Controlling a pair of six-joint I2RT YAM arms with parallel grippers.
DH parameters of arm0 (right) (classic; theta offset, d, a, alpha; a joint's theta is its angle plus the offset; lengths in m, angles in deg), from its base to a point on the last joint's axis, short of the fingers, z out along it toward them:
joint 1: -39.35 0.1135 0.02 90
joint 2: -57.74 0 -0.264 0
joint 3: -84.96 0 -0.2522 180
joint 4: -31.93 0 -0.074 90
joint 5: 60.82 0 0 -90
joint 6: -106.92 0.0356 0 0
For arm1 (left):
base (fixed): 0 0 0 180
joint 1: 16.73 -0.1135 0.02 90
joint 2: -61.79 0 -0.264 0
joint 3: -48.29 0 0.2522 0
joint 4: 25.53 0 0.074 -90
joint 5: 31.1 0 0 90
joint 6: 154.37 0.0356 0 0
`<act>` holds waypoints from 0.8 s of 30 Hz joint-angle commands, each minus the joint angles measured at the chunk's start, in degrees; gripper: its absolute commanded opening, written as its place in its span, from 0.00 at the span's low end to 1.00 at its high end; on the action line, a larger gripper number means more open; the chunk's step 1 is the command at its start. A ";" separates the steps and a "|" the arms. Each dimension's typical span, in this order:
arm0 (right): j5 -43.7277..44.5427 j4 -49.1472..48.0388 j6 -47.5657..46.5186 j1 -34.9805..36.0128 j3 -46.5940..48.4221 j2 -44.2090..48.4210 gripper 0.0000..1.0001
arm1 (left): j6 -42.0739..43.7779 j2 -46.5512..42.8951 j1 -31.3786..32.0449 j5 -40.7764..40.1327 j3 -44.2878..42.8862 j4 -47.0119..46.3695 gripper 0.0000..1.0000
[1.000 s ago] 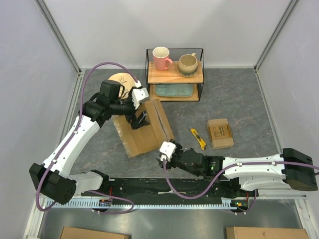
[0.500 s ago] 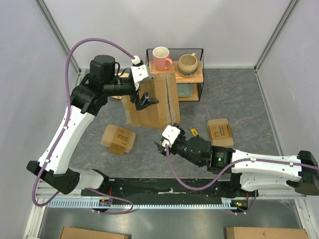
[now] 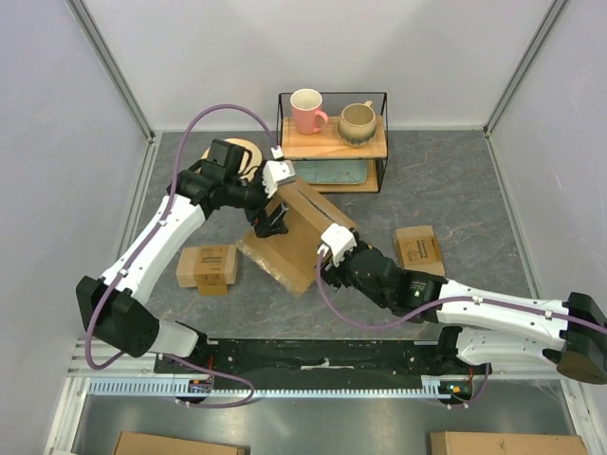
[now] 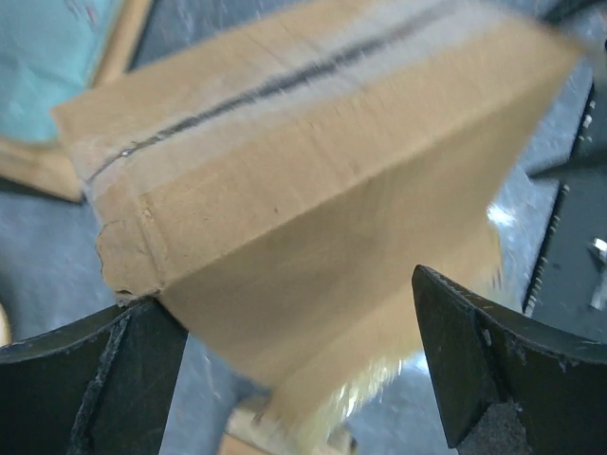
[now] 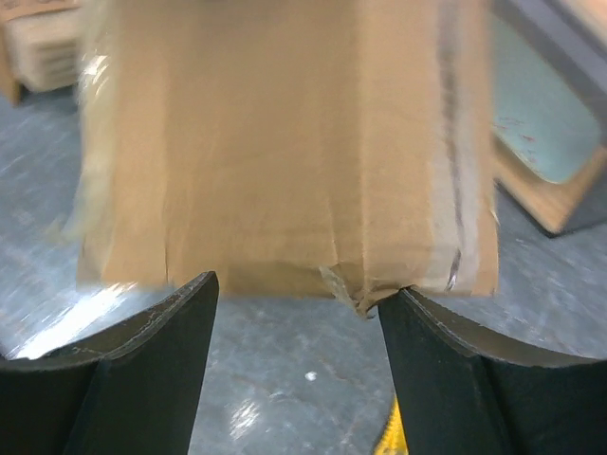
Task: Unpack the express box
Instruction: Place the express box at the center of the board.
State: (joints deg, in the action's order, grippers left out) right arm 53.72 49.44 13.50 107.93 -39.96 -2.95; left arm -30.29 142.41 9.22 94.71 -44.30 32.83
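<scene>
The express box (image 3: pixel 302 239) is a brown carton with a taped seam. It is tilted above the middle of the table between my two grippers. My left gripper (image 3: pixel 272 220) is at its far left side. In the left wrist view its jaws (image 4: pixel 285 294) stand wide apart, with the blurred box (image 4: pixel 313 171) between and ahead of them and a gap on the right. My right gripper (image 3: pixel 325 265) is at the box's near end. It is open (image 5: pixel 299 289), and the box's torn lower edge (image 5: pixel 275 142) is just beyond its fingertips. A small brown packet (image 3: pixel 207 266) lies on the table left of the box.
A wire rack (image 3: pixel 332 95) at the back holds a pink mug (image 3: pixel 306 109), a beige mug (image 3: pixel 358 121) and a teal plate (image 3: pixel 327 172). A wooden disc (image 3: pixel 232 150) lies back left. A second small packet (image 3: pixel 418 252) lies right. A yellow knife tip (image 5: pixel 403 431) shows by my right finger.
My left arm lifted the box upright and a small packet appeared on the table. Now the box is still up and tilted. My right gripper moved up to its near end.
</scene>
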 commanded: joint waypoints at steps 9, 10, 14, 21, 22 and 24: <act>-5.64 -13.79 -7.91 5.42 7.00 -2.76 0.98 | 13.01 3.31 -31.11 14.46 0.86 25.98 1.00; -5.38 -12.20 -9.14 6.12 8.24 -5.29 0.98 | 14.85 4.01 -32.53 14.20 3.04 25.98 1.00; 3.04 -8.94 -12.23 8.86 11.85 -8.48 0.98 | 17.59 7.62 -37.20 16.57 5.79 26.94 1.00; -7.04 -8.50 -17.31 12.27 16.77 -10.91 0.98 | 21.98 9.02 -41.59 16.48 6.23 28.87 1.00; -7.22 -7.45 -18.28 12.98 17.82 -13.29 0.98 | 22.68 9.64 -43.25 16.48 6.23 29.31 0.99; -8.35 -6.56 -21.87 14.91 19.50 -18.91 0.98 | 23.92 11.30 -45.19 16.48 6.32 29.93 1.00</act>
State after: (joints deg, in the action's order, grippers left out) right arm 50.20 41.65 -1.71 119.25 -24.73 -13.48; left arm -12.32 151.98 -32.13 108.90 -37.42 60.22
